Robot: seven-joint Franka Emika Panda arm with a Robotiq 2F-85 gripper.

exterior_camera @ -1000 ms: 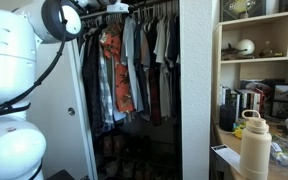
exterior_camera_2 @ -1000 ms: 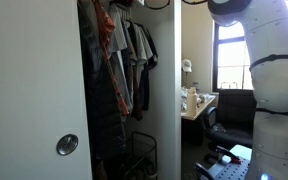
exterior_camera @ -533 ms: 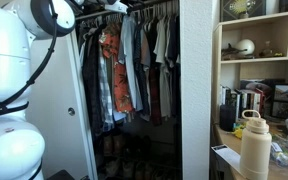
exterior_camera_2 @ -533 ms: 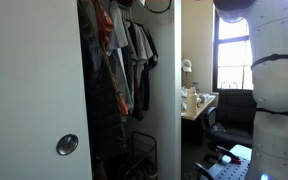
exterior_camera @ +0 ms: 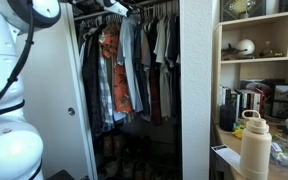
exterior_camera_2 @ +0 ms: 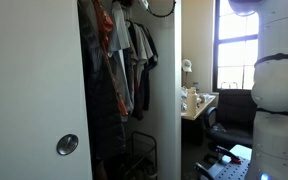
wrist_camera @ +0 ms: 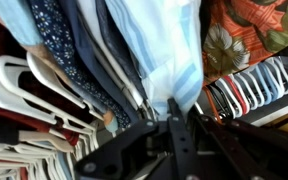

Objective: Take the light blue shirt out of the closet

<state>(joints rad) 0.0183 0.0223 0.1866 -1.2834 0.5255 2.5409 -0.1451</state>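
Observation:
The light blue shirt (wrist_camera: 159,50) hangs in the middle of the wrist view, between dark patterned garments on the left and an orange floral shirt (wrist_camera: 254,35) on the right. My gripper (wrist_camera: 174,112) comes in from the bottom, and its dark fingers are closed together on the lower fold of the light blue fabric. In both exterior views the gripper is up at the closet rail (exterior_camera: 114,8) (exterior_camera_2: 152,6), in view above the clothes in one and mostly cut off by the top edge in the other. I cannot pick out the light blue shirt with certainty in either of them.
White hangers (wrist_camera: 24,90) crowd the left, and red and white hangers (wrist_camera: 254,85) the right. The closet door (exterior_camera_2: 67,145) stands open. A shoe rack (exterior_camera_2: 144,155) sits on the closet floor. A cream bottle (exterior_camera: 254,145) and shelves (exterior_camera: 259,60) stand beside the closet.
The arm's upper joints have shifted at the top of both exterior views. The hanging clothes have shifted a little at the gripper.

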